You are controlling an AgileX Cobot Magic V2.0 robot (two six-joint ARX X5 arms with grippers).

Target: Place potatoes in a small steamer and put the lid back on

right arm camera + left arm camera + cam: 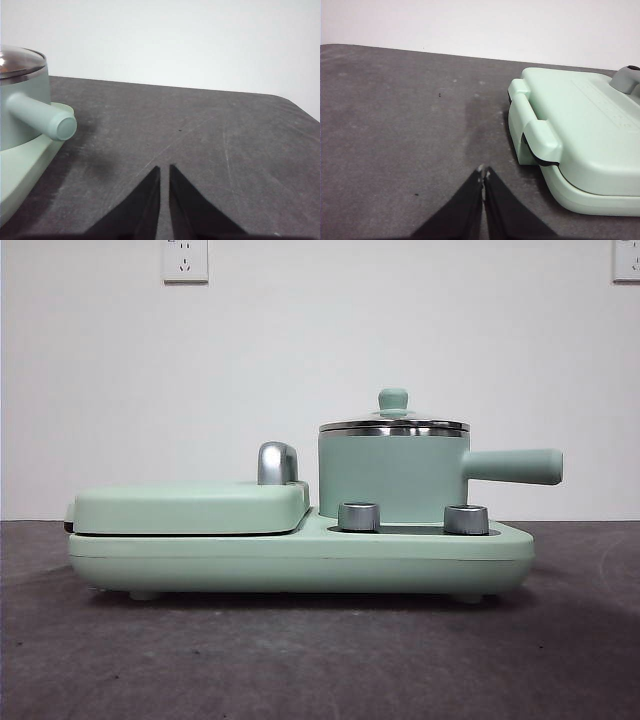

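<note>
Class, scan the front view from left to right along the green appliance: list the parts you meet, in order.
Griddle cover → chrome handle → left dial → lid knob on the steamer → right dial → steamer's side handle.

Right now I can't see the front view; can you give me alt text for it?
A mint green small steamer with its lid on sits at the right of a mint cooker base, side handle pointing right. A closed flat griddle fills the left. No potatoes or tool show.
</note>
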